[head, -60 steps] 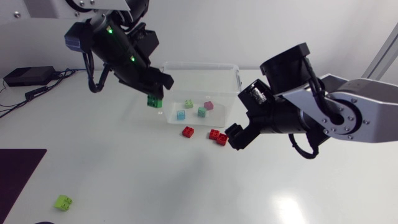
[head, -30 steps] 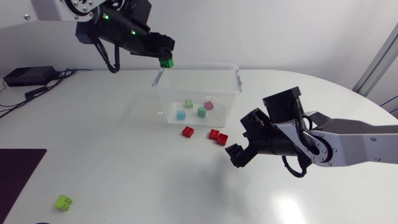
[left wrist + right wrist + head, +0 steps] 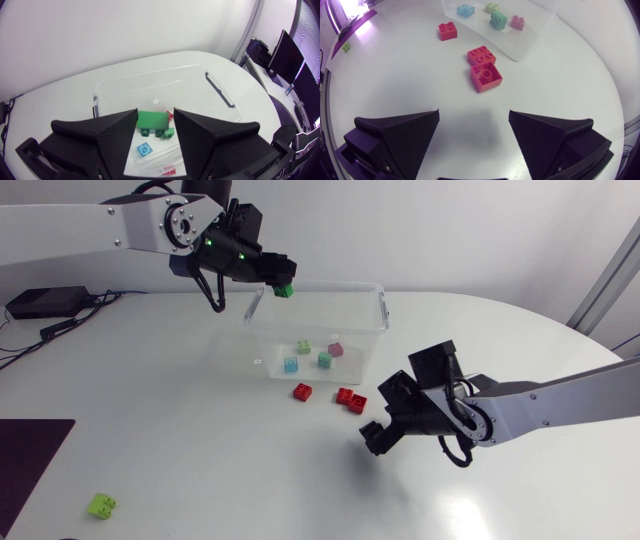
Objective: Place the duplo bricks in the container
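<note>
Left gripper (image 3: 156, 116) is clenched on a green brick (image 3: 152, 121), up above the container (image 3: 380, 310) near its rim. The drop is the step in hand, so next I let go. Right gripper (image 3: 474, 117) is spread wide and empty, with the nearest red brick (image 3: 486, 76) just ahead, ready to close on. Count: four bricks inside, and on the table (image 3: 200, 460) three red and one lime brick (image 3: 100, 504).
</note>
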`<action>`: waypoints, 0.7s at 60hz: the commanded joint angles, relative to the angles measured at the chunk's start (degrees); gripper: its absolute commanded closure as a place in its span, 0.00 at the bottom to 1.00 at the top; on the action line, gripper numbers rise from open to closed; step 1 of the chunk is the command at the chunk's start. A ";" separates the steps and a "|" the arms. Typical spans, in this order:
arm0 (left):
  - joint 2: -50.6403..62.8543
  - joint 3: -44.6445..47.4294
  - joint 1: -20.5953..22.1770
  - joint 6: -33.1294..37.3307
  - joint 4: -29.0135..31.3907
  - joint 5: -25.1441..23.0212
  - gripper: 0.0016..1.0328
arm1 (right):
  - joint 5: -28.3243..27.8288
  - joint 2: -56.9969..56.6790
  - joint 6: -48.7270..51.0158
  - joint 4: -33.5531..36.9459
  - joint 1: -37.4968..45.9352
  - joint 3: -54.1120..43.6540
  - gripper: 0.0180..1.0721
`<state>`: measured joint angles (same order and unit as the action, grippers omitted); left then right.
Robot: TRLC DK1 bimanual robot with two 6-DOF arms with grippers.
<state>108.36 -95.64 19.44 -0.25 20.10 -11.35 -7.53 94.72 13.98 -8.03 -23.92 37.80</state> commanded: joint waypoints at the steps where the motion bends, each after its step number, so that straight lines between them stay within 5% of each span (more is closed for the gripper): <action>1: 1.16 -2.28 -0.55 -1.24 -1.55 -0.33 0.25 | -0.38 1.96 1.40 -1.64 0.63 1.92 0.05; 19: -1.74 -2.28 -0.55 -1.24 -2.78 0.72 0.13 | -1.96 7.68 2.28 -2.60 2.30 6.50 0.05; 42: -21.08 21.10 0.25 1.83 -6.56 1.34 0.12 | -3.37 13.65 4.39 -4.62 3.18 10.01 0.05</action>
<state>90.56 -79.99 19.31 0.47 14.09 -10.20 -10.55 106.21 16.84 -11.66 -21.12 46.61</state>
